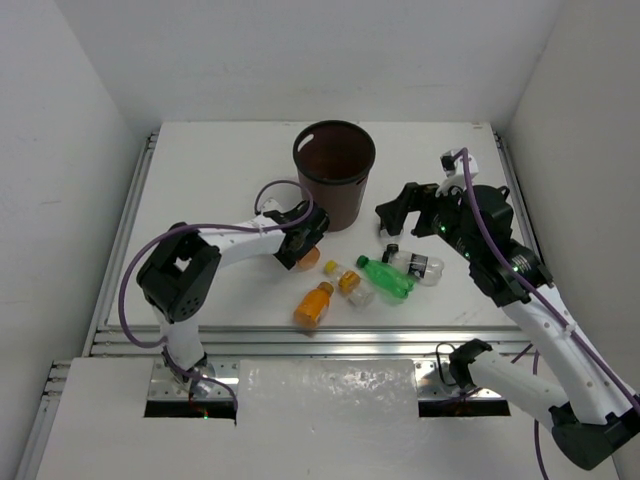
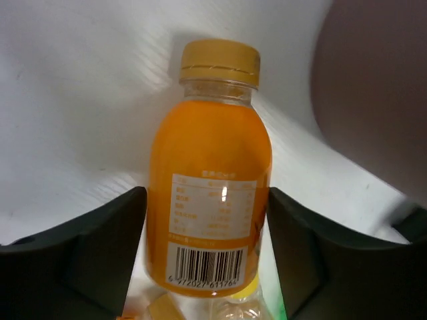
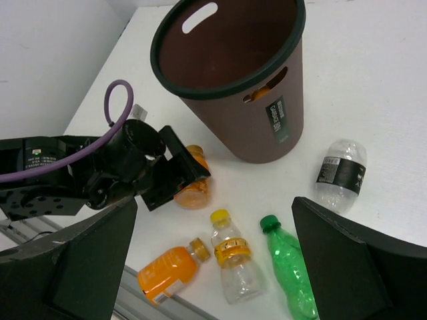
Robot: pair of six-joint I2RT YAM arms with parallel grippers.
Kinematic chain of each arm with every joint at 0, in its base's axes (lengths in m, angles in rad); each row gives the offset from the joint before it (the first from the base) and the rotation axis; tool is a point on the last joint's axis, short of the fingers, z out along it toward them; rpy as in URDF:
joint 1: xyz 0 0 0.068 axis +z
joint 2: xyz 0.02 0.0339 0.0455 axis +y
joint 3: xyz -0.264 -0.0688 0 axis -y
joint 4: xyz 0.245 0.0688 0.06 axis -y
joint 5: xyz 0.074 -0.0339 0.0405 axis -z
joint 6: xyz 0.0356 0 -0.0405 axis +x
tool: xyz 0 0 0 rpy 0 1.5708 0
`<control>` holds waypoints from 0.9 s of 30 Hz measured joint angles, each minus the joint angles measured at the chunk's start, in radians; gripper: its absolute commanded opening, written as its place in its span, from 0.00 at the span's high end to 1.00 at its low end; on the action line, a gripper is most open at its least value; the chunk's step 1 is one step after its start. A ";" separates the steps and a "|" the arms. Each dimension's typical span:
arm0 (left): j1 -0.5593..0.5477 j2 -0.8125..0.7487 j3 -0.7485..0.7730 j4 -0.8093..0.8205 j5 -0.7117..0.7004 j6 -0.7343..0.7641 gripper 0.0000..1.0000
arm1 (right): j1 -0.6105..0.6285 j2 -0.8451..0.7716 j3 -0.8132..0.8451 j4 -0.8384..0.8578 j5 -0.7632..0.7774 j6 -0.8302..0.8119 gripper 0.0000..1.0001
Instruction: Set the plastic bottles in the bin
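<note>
My left gripper (image 1: 303, 250) is closing on an orange bottle (image 2: 210, 147) that lies beside the bin's base; its fingers (image 2: 100, 247) are on both sides. The dark brown bin (image 1: 335, 190) stands upright at the table's middle back, and something orange shows through its handle slot (image 3: 267, 88). A second orange bottle (image 1: 314, 305), a clear bottle with a yellow cap (image 1: 351, 284), a green bottle (image 1: 388, 277) and a clear bottle with a black label (image 1: 420, 265) lie in front of the bin. My right gripper (image 1: 392, 222) is open and empty, above these bottles.
The table's metal front rail (image 1: 300, 340) runs just below the second orange bottle. White walls close in the left, right and back. A purple cable (image 3: 117, 100) loops over my left arm beside the bin.
</note>
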 measured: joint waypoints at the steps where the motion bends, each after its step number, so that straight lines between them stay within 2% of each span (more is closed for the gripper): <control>1: 0.006 -0.001 -0.008 0.010 0.002 0.003 0.47 | 0.000 0.000 -0.001 0.002 0.000 0.000 0.01; 2: 0.014 -0.003 -0.022 0.021 0.007 0.008 0.57 | 0.000 0.000 -0.003 0.004 0.000 0.002 0.01; 4: 0.034 -0.030 -0.062 0.049 0.008 0.011 0.58 | 0.000 0.000 -0.010 0.005 0.000 0.004 0.01; 8: 0.071 -0.174 -0.209 0.033 -0.025 0.032 0.72 | -0.001 0.001 -0.019 0.006 -0.043 0.010 0.01; 11: 0.082 -0.383 -0.334 0.028 -0.063 0.120 0.81 | -0.001 0.012 -0.031 0.044 -0.142 0.032 0.01; 14: 0.077 -0.657 -0.439 0.117 -0.037 0.284 0.86 | -0.001 0.049 -0.048 0.122 -0.298 0.100 0.01; 17: 0.076 -0.921 -0.531 0.279 0.098 0.471 0.92 | 0.008 0.103 -0.064 0.230 -0.433 0.198 0.01; 20: 0.073 -1.087 -0.584 0.402 0.264 0.607 0.93 | 0.031 0.156 -0.068 0.327 -0.500 0.275 0.01; 23: 0.073 -1.163 -0.613 0.494 0.422 0.697 0.94 | 0.065 0.225 -0.051 0.402 -0.533 0.317 0.01; 27: 0.073 -1.160 -0.635 0.614 0.608 0.757 0.94 | 0.121 0.356 0.018 0.439 -0.542 0.335 0.01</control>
